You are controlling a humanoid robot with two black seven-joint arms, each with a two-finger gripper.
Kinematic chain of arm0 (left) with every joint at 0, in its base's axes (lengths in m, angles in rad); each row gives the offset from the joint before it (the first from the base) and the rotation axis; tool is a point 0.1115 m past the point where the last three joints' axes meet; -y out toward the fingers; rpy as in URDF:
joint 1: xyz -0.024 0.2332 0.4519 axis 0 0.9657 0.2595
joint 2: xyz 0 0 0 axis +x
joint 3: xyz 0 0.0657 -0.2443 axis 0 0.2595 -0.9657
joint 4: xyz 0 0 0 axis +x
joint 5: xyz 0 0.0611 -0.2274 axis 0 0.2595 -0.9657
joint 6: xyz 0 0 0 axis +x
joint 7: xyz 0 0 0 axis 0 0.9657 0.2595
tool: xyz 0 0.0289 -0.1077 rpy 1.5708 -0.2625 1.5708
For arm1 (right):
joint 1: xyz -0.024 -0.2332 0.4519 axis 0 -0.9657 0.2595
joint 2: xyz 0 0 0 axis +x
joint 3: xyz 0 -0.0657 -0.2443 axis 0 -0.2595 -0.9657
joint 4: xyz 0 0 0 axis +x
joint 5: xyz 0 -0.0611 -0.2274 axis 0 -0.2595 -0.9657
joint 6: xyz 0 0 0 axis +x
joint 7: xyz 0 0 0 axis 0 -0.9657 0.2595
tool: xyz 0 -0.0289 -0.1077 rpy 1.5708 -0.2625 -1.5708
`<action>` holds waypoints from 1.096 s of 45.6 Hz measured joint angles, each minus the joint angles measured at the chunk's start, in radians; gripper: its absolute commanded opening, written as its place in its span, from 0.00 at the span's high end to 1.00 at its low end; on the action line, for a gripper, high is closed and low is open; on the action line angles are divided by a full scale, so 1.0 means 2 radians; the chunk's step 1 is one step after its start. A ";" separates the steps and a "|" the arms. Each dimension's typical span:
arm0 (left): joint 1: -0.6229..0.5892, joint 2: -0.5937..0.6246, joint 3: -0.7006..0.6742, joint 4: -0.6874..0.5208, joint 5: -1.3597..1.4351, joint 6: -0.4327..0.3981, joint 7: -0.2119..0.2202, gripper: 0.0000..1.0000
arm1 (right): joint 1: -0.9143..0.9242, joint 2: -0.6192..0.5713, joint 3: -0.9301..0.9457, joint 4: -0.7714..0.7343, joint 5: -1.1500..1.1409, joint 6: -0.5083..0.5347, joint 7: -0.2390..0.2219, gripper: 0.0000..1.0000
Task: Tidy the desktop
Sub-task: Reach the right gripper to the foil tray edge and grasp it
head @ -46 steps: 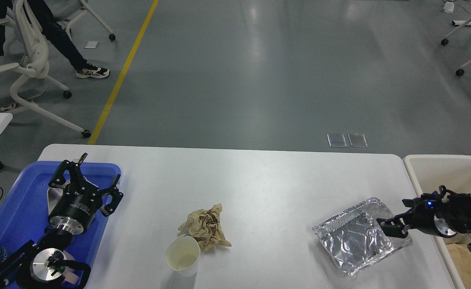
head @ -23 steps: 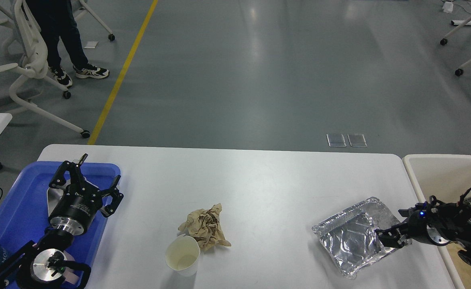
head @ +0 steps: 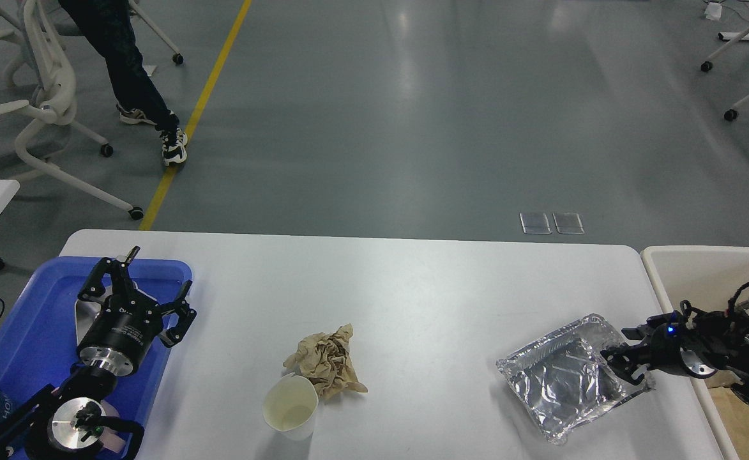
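Now the right fingers (head: 618, 361), closing over the foil tray (head: 562, 383), have descended slightly.

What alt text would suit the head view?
A robot's right gripper closes over the edge of a crumpled foil tray on a white desktop, beside a paper cup and brown paper wad; its open left gripper hovers over a blue tray.

A single head view looks forward and down over the desktop (head: 412, 287), with floor beyond.
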 measured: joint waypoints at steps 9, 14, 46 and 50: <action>0.001 0.000 0.000 0.000 0.000 0.000 0.000 0.04 | -0.001 0.000 -0.003 0.002 0.001 -0.002 0.009 0.46; 0.001 0.000 0.000 0.000 0.000 0.000 0.000 0.04 | 0.000 0.001 -0.003 0.004 0.002 -0.002 0.014 0.47; 0.003 -0.001 0.000 0.005 0.001 0.000 -0.001 0.04 | -0.003 0.001 -0.013 -0.012 0.078 0.031 0.028 1.00; 0.003 -0.001 0.000 0.005 0.001 0.000 -0.001 0.04 | -0.001 0.001 -0.033 -0.013 0.095 0.034 0.031 1.00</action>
